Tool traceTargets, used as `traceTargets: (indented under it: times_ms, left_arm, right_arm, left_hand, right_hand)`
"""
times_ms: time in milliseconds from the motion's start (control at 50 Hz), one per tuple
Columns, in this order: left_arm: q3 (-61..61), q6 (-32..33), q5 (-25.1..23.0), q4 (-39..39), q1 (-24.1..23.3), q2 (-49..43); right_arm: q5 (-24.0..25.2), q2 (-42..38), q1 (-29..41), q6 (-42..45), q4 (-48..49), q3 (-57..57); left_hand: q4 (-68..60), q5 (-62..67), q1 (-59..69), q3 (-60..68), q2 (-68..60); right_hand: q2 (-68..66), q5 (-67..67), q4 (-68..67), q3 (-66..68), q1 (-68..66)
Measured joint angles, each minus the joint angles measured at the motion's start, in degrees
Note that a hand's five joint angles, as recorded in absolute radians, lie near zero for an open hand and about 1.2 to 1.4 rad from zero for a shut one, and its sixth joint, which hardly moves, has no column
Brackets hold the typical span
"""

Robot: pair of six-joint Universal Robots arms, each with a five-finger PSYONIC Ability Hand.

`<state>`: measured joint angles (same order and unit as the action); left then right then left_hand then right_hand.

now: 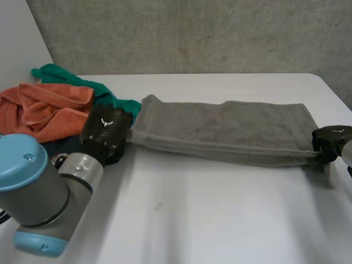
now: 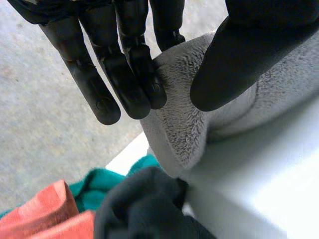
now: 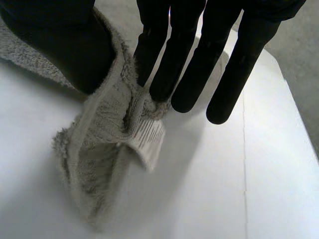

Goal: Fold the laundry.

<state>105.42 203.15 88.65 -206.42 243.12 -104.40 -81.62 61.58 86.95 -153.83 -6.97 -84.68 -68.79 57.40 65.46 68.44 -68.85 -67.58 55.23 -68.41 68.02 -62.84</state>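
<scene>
A grey towel (image 1: 231, 131) lies folded lengthwise across the white table (image 1: 209, 220), stretched between my two hands. My left hand (image 1: 107, 129) pinches its left end: in the left wrist view the straight fingers (image 2: 134, 74) and thumb (image 2: 234, 59) clamp the thick towel edge (image 2: 179, 124). My right hand (image 1: 330, 140) holds the near right corner. There the fingers (image 3: 179, 69) and thumb (image 3: 65, 45) squeeze the bunched hem (image 3: 134, 119), and a loose flap of the grey towel (image 3: 94, 169) hangs down to the table.
A pile of laundry sits at the table's left: an orange cloth (image 1: 49, 110), a green cloth (image 1: 77, 80) and a dark garment (image 2: 144, 209) just below the left hand. A grey wall (image 1: 192, 33) runs behind the table.
</scene>
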Motion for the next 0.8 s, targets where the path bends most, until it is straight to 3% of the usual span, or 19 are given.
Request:
traceTargets:
  times_ms: [120, 300, 400, 560, 700, 780, 800]
  left_arm:
    - [0.99, 3.96, 0.52, 11.27, -0.29, 3.91]
    - [2.98, 8.82, 1.9, 37.82, -1.41, 10.7]
    - [2.19, 9.44, 1.96, 42.53, -2.15, 9.13]
    - [-9.67, 11.71, 2.96, 34.19, -2.39, -2.64]
    - [-31.66, 12.19, 6.78, 22.99, -3.23, -13.04]
    - [-42.25, 11.74, 7.77, 11.7, -3.34, -14.78]
    - [-45.72, 11.49, 8.0, 4.32, -3.26, -14.92]
  right_arm:
    - [1.27, 6.46, 0.31, 12.07, -6.57, -1.94]
    - [-0.57, 16.69, 0.05, 39.13, -20.24, -9.46]
    - [-2.01, 16.82, -0.49, 45.4, -22.76, -11.9]
    - [-4.21, 10.26, -0.5, 45.69, -20.12, -7.22]
    - [-6.35, 5.18, 2.21, 37.66, -9.04, 9.58]
    - [-6.44, 4.42, 4.17, 31.13, 1.25, 18.76]
    - [-6.34, 4.34, 4.88, 27.59, 7.95, 21.96]
  left_hand:
    - [0.0, 0.01, 0.0, 0.0, 0.0]
    - [0.0, 0.01, 0.0, 0.0, 0.0]
    - [0.0, 0.01, 0.0, 0.0, 0.0]
    - [0.0, 0.01, 0.0, 0.0, 0.0]
    - [-0.01, 0.01, 0.0, 0.01, -0.05]
    - [-0.02, 0.02, 0.0, 0.03, -0.06]
    - [-0.02, 0.2, 0.0, 0.03, -0.06]
  right_hand:
    - [0.0, 0.0, -0.08, 0.0, 0.0]
    - [0.0, 0.0, -0.11, 0.0, 0.0]
    - [0.0, 0.0, -0.11, 0.0, 0.0]
    - [0.0, 0.8, -0.11, 0.0, 0.0]
    - [0.0, 2.16, -0.11, 0.16, 0.0]
    - [0.0, 2.34, -0.17, 0.24, 0.0]
    - [0.0, 2.54, -0.18, 0.28, 0.0]
